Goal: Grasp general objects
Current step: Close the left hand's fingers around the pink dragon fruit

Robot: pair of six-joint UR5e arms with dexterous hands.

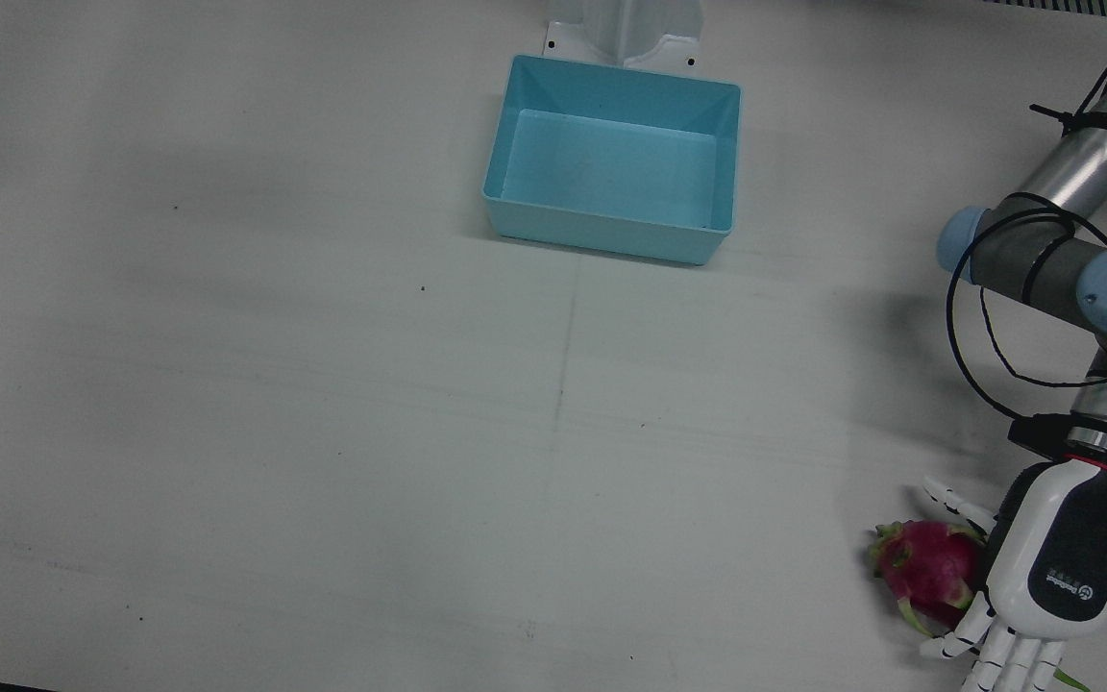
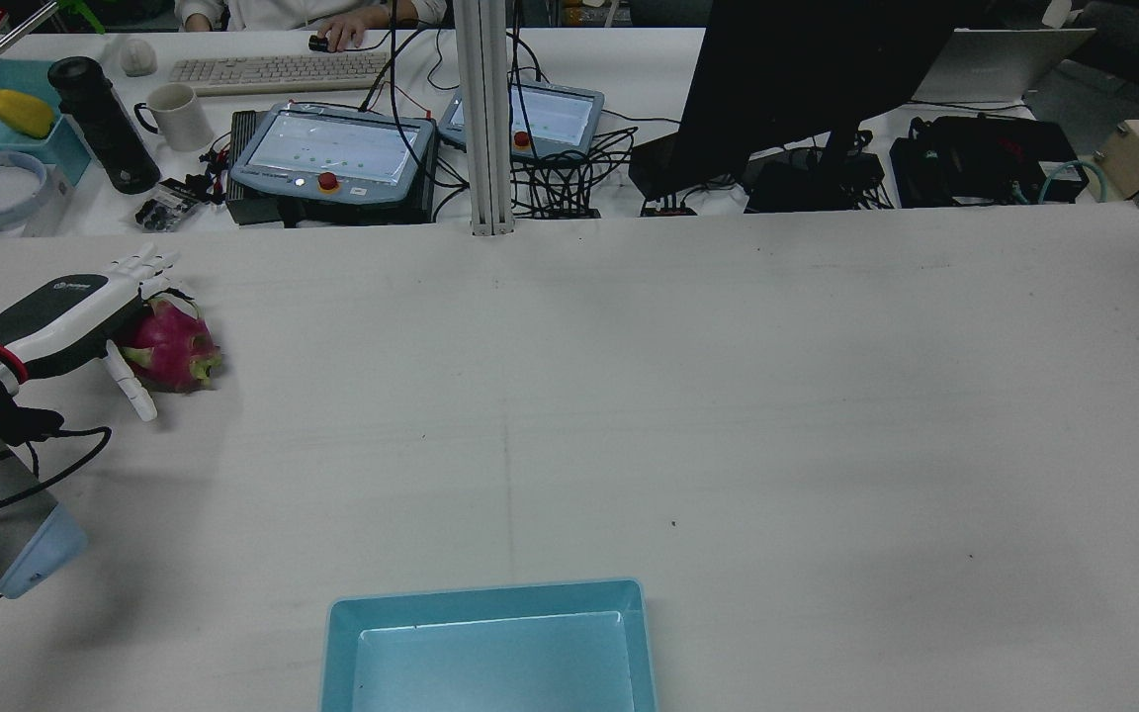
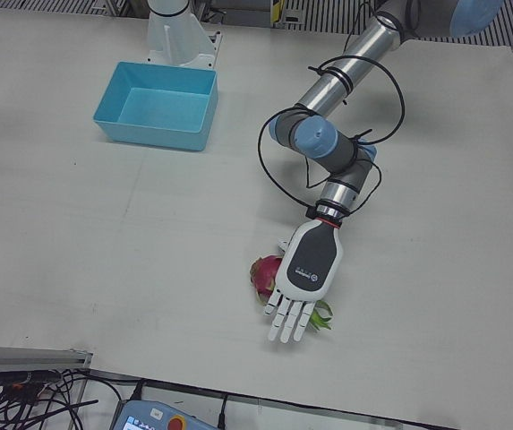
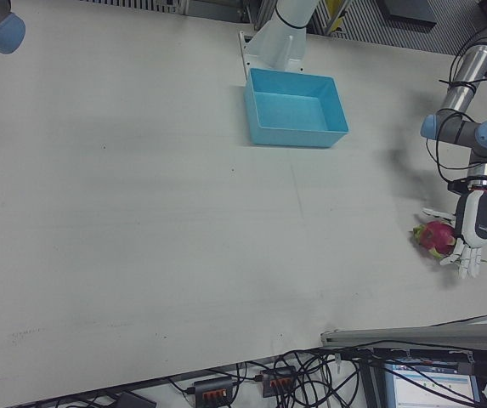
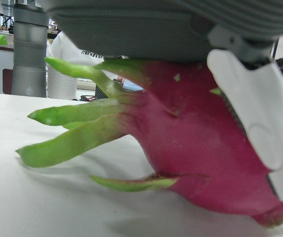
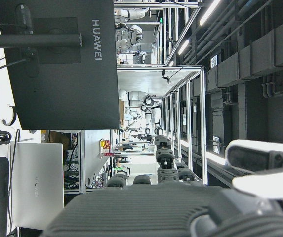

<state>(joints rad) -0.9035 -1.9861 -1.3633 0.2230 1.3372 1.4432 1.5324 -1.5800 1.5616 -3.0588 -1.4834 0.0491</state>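
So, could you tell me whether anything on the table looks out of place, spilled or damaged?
Nothing stands out. The dragon fruit lies whole on the table under the left hand, whose fingers are spread above it. The blue bin sits upright and holds nothing.

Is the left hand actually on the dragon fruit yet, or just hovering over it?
Touching. In the left hand view the dragon fruit presses against the left hand's palm above it and a white finger beside it, with no gap; fingers remain extended.
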